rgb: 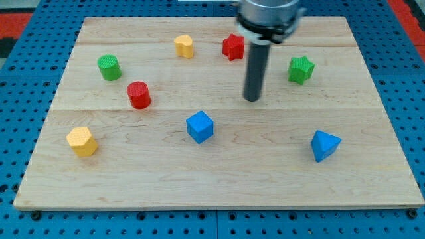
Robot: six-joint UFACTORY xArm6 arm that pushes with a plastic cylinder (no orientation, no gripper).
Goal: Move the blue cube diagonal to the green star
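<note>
My tip [252, 99] rests on the wooden board [219, 189] just right of the frame's centre, at the lower end of a straight dark rod that comes down from the arm's grey collar at the top edge of the view. There are no fingers here to open or clench: the rod is a plain stick, and its end holds nothing and touches no block.

The blue cube [200, 126] sits below and to the left of my tip, near the middle of the frame, with bare wood between the two. The green star [301, 69] lies in the upper right, to the right of the rod and a little above my tip, also apart from it. The red star [233, 47] is just left of the rod near the top.

Elsewhere, a yellow block [184, 46] lies at upper centre-left, a green cylinder [109, 67] in the upper left, a red cylinder [139, 95] below and right of it, a yellow hexagonal block [82, 141] at lower left, and a blue triangular block [325, 145] at lower right.
</note>
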